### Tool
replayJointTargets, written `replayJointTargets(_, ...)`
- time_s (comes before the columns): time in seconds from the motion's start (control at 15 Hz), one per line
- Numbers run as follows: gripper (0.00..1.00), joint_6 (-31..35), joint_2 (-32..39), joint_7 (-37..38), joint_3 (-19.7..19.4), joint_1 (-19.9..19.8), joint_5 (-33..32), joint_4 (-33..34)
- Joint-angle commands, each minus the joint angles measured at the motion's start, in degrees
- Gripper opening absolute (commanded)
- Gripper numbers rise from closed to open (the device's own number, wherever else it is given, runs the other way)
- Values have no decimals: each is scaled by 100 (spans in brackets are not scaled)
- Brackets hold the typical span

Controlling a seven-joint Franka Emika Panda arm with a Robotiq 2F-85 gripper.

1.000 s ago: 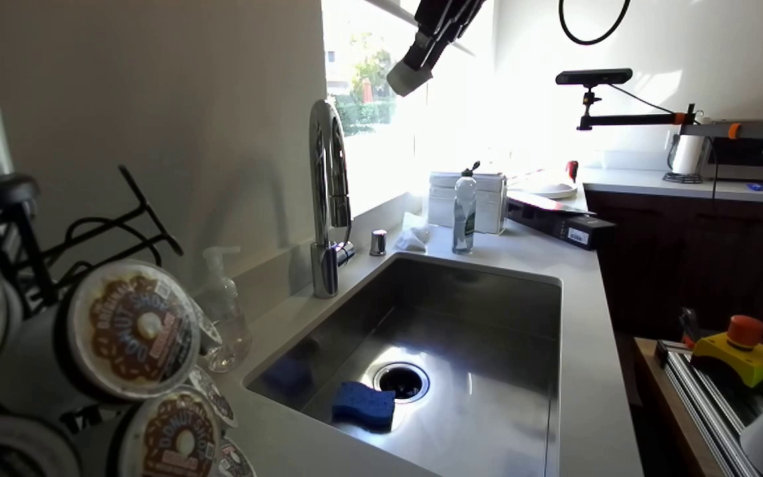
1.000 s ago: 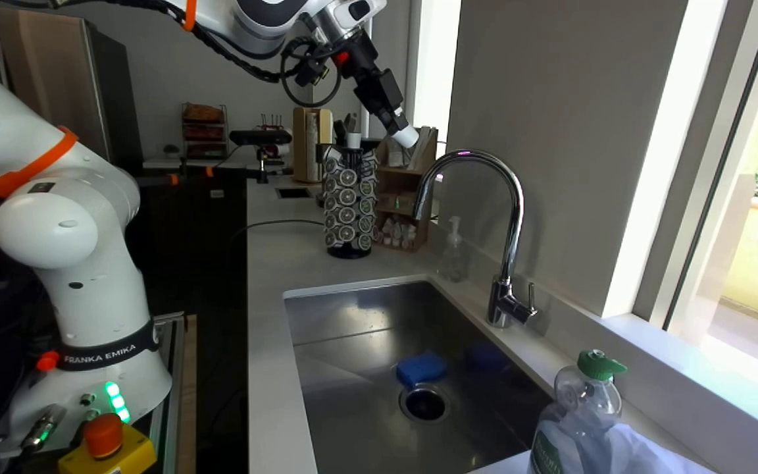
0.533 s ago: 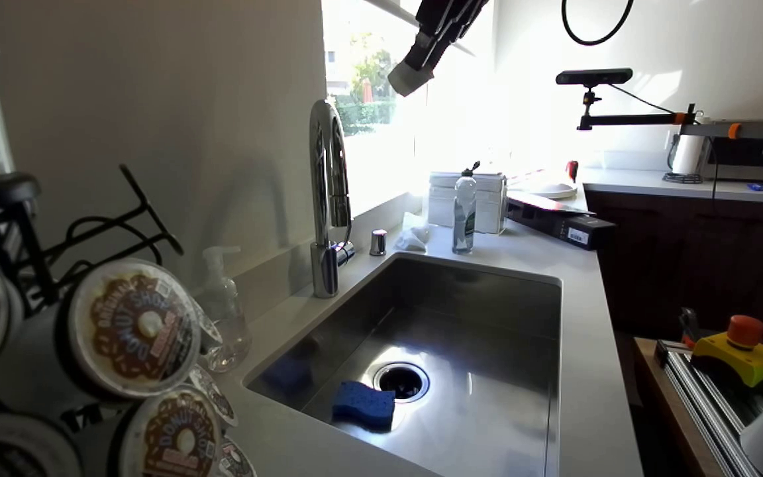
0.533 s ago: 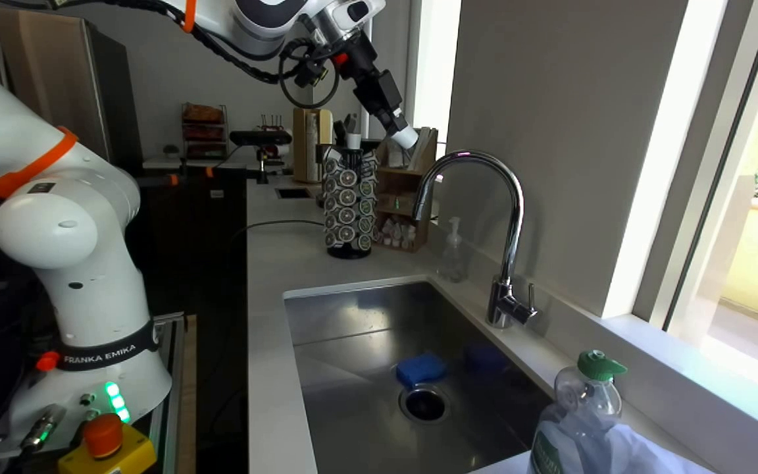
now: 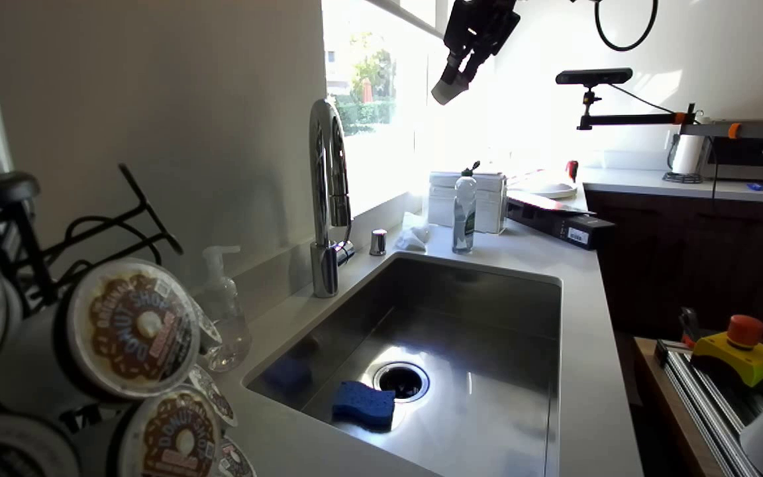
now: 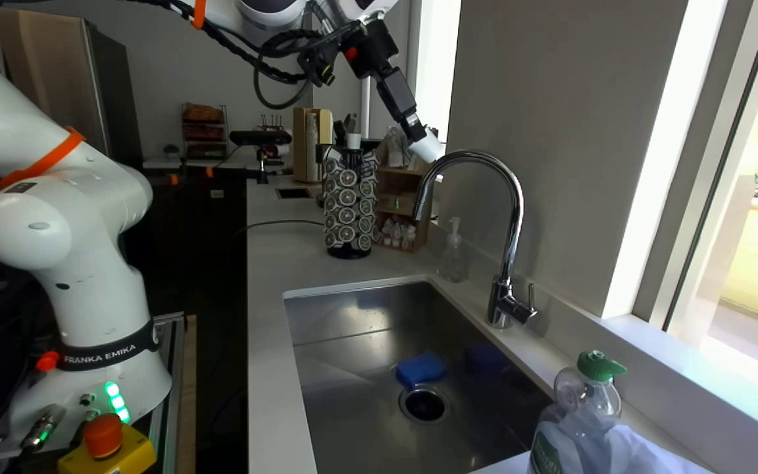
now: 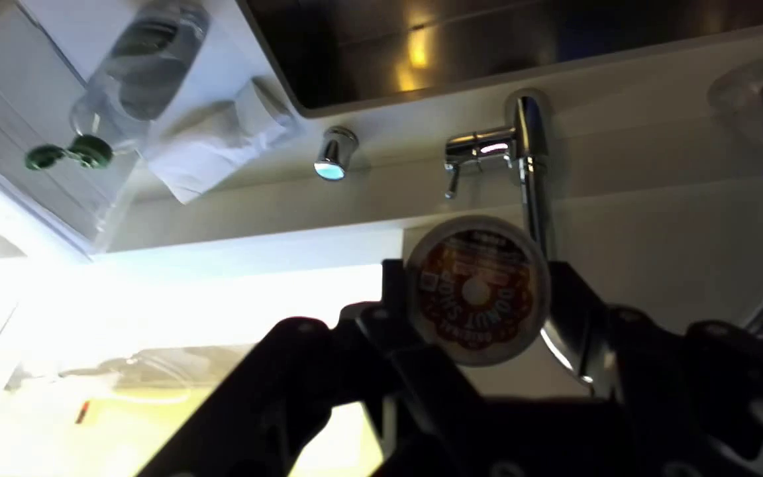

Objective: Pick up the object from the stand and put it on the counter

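A white coffee pod with a brown donut-shop lid is the object; its lid [image 7: 477,324] faces the camera in the wrist view. My gripper [image 7: 476,288] is shut on it, one dark finger at each side. In an exterior view the pod [image 6: 427,146] hangs in the air beside the top of the faucet, below the gripper [image 6: 415,126]. The stand [image 6: 350,252] is a black carousel loaded with several pods. Its bare wire loop [image 5: 151,209] shows up close in an exterior view. The pale counter [image 6: 270,368] runs around the sink, well below the pod.
A tall chrome faucet [image 6: 517,217] arches close to the held pod. The steel sink [image 6: 353,408] holds a blue sponge [image 6: 421,368]. Around it stand a soap pump [image 6: 454,253], a dish-soap bottle [image 5: 464,212], a crumpled white bag [image 5: 413,233] and a black box [image 5: 560,222].
In both exterior views the gripper, with the pod in it, has shifted right and slightly down, mostly within the last half second. The stand, sink and counter things have not moved.
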Motion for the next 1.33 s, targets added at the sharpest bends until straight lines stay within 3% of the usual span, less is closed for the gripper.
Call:
replayJointTargets(0.0, 29, -724, 120, 308, -286, -285, -6, 155)
replayJointTargets(0.53, 29, -1997, 461, 1029, -962, -817, 38, 365)
replayJointTargets(0.6, 54, -1787, 283, 736, -971, -640, -27, 249)
replayJointTargets(1.27, 54, -1831, 442, 954, -1047, -742, -22, 313)
